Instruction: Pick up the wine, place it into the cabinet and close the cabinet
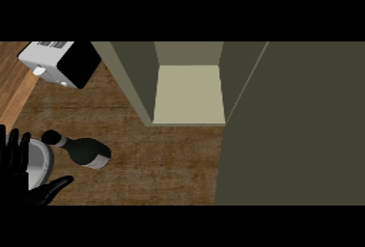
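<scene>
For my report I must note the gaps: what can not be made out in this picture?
Head view only.
- Right robot hand: not in view.
- Left robot hand: cut off by the left edge.
- Wine bottle: label too small to read.
- Cabinet: its open door hides the counter at the right.

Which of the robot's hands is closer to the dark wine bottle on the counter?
Left. The left hand rests open at the view's lower left edge, just left of the wine bottle. The right hand is out of view.
</scene>
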`<state>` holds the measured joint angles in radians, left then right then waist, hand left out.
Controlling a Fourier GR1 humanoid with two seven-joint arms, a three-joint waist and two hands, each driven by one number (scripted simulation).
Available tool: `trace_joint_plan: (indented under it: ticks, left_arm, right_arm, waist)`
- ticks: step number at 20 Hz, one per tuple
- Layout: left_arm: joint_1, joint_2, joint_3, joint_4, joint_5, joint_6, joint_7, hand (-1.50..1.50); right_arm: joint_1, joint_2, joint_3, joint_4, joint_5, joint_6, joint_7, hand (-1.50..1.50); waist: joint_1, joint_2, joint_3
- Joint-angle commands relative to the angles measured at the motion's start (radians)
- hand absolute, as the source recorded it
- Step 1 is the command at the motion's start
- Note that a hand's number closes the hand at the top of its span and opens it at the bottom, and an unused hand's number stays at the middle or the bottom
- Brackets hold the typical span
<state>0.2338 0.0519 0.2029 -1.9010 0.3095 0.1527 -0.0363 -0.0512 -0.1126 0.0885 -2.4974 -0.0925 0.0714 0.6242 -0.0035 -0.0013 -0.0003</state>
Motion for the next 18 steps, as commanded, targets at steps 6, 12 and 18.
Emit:
trace_joint_plan:
  ticks: [6, 12, 18]
  left_arm:
    - [-0.071, 0.011, 0.042, 0.204, 0.012, -0.065, -0.099, -1.5]
    - [-0.055, 0.001, 0.067, 0.353, 0.008, -0.137, -0.253, -1.5]
    - [-0.073, -0.019, 0.036, 0.369, 0.008, -0.151, -0.251, -1.5]
  right_arm:
    - [0.032, 0.012, -0.008, -0.13, -0.086, -0.001, 0.051, -1.5]
    - [-0.011, 0.04, 0.029, -0.079, -0.017, -0.026, 0.043, -1.5]
    - [-0.037, -0.01, -0.072, -0.151, -0.12, -0.006, 0.123, -1.5]
  waist:
    - [-0.002, 0.0, 0.0]
    - [0.003, 0.001, 0.0]
    - [0.0, 0.0, 0.0]
